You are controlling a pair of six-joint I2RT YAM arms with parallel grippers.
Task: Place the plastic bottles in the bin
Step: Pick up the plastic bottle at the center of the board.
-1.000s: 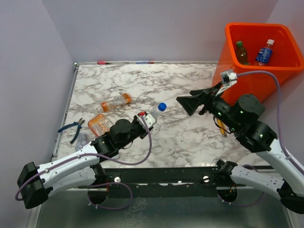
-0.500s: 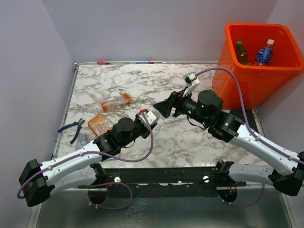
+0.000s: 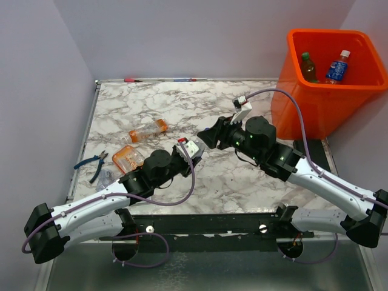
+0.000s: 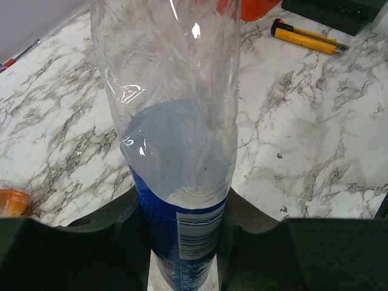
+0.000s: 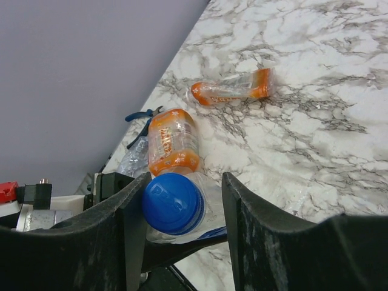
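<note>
Bottle (image 4: pixel 176 139) gripped in left tool (image 4: pixel 182 248); cap (image 5: pixel 173 203) between right tool's (image 5: pixel 182 209) jaws.

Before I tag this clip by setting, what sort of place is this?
Probably a robotics test bench, not a home: a marble-patterned tabletop boxed in by plain lilac walls, a left arm and right arm mounted at its near edge, and an orange bin holding bottles.
</note>
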